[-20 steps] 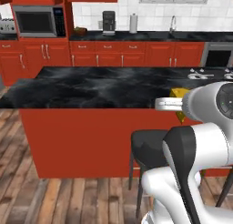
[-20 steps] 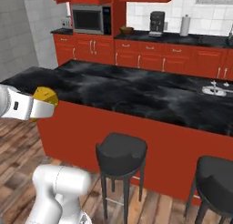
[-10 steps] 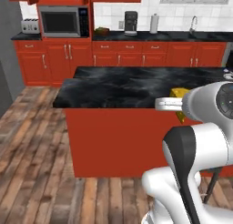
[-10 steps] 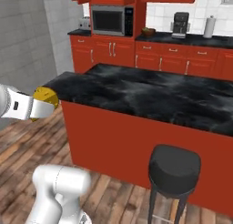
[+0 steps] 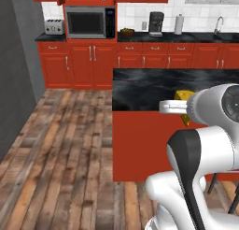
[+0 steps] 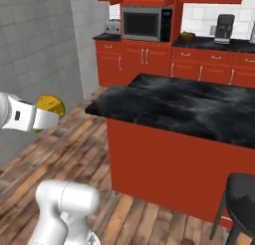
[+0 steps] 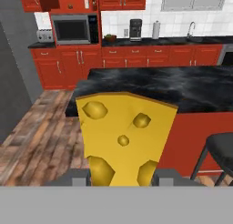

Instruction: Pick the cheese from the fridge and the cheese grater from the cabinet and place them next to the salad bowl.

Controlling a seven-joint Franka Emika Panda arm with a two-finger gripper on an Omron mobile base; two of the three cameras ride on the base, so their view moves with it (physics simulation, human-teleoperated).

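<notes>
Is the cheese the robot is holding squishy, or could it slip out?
The cheese probably stays stiff: its edges look straight and unbent between the gripper fingers. It might slip, since its faces look smooth and it is pinched only at its narrow lower end. It looks light, a small wedge.

no text, label, brand, number or sign can be read anywhere here; the microwave (image 5: 90, 22) front and the coffee machine (image 5: 156, 23) show no legible markings.
</notes>
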